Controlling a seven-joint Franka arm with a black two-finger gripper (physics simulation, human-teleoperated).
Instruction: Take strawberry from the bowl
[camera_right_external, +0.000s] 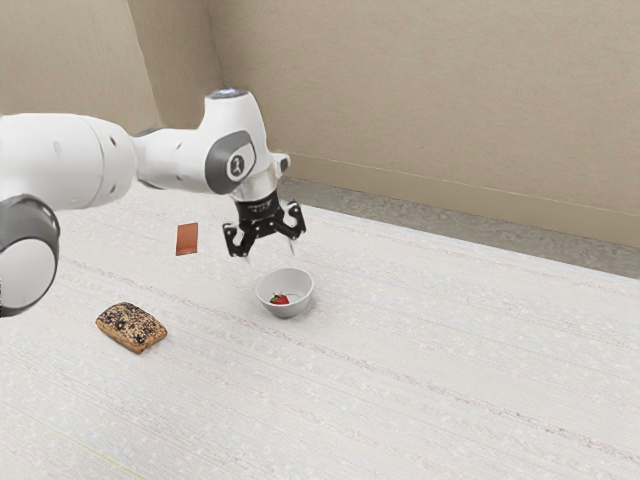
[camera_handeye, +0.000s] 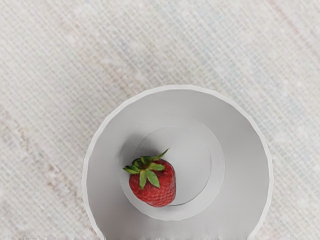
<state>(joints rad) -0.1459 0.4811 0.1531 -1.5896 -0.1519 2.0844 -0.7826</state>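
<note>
- Strawberry (camera_handeye: 154, 184): inside the bowl (camera_right_external: 285, 312), lying on its side on the bowl's floor; in the exterior view it sits toward 8 o'clock from the bowl's middle.
- Gripper (camera_right_external: 272, 253): black, released, its two fingers (camera_right_external: 293, 247) spread wide apart with open air between them. It hangs clear above the bowl, its fingertips between 11 and 12 o'clock from the bowl in the exterior view.
- Wrist view: looks down into the round white bowl. It shows the berry's green leafy cap, its seeded red skin, and a soft shadow beside it on the bowl's inner surface.
- Exterior view: shows a seed-topped piece of bread (camera_right_external: 132, 327) well apart from the bowl, between 8 and 9 o'clock from it, and a flat reddish-brown rectangle (camera_right_external: 187, 239) at about 10 o'clock from the bowl.
- Arm (camera_right_external: 70, 160): white with grey joints, reaching in from 9 o'clock in the exterior view. It stretches toward the bowl, then bends at the wrist so the gripper points down.
- Surroundings: bowl and bread rest on a pale, woven-looking table (camera_right_external: 450, 380); a beige wall (camera_right_external: 420, 90) stands beyond, toward 12 o'clock.
</note>
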